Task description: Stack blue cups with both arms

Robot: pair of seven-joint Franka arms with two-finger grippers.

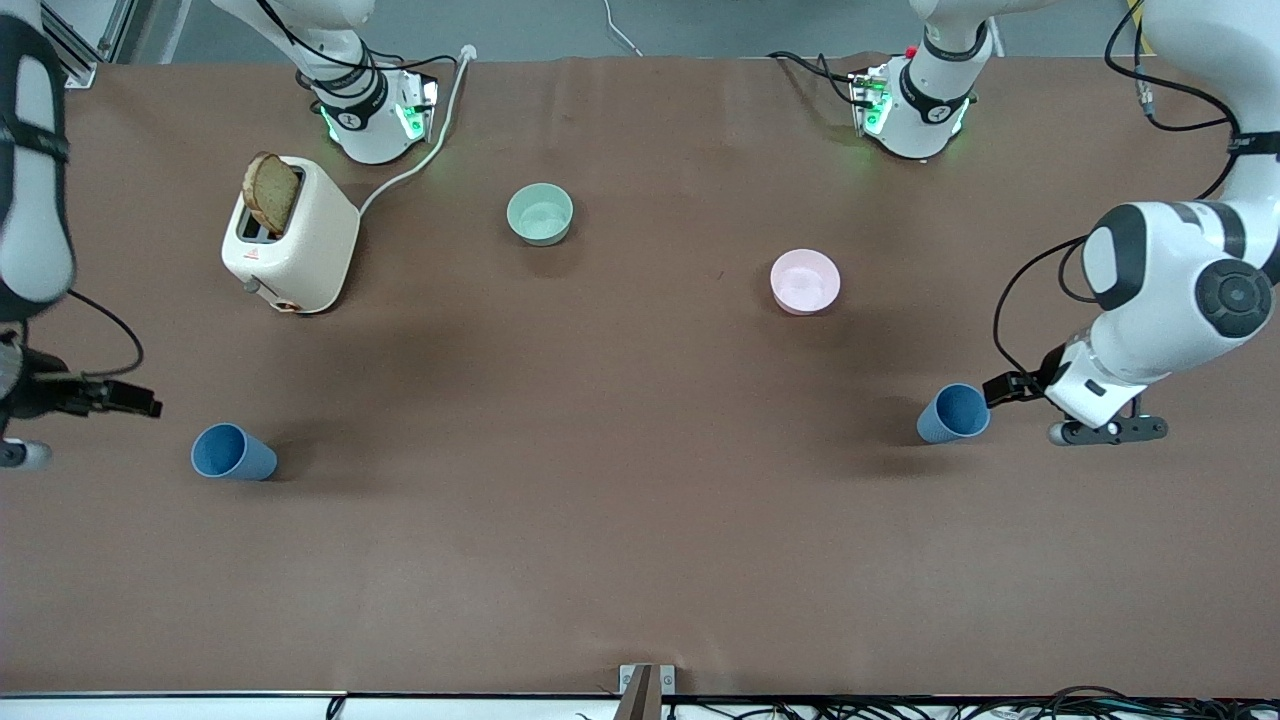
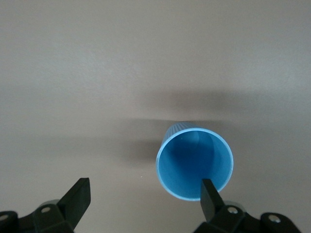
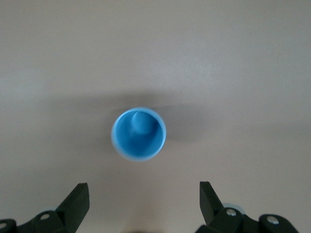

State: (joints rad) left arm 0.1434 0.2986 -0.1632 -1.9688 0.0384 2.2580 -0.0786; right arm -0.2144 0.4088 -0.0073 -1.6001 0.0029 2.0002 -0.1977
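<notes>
One blue cup (image 1: 953,413) stands upright toward the left arm's end of the table. My left gripper (image 1: 1108,430) hangs just beside it, open and empty. In the left wrist view the cup (image 2: 194,162) shows its open mouth, and one of the fingers (image 2: 212,196) overlaps its rim while the gripper (image 2: 145,199) is off to one side of it. The other blue cup (image 1: 232,452) stands toward the right arm's end. My right gripper (image 1: 15,455) is at the frame edge beside it. In the right wrist view it (image 3: 144,200) is open and empty, with the cup (image 3: 138,134) apart from the fingers.
A white toaster (image 1: 290,238) with a slice of bread sticking out stands near the right arm's base, its cable running back. A mint-green bowl (image 1: 540,214) and a pink bowl (image 1: 805,281) sit farther from the front camera than the cups.
</notes>
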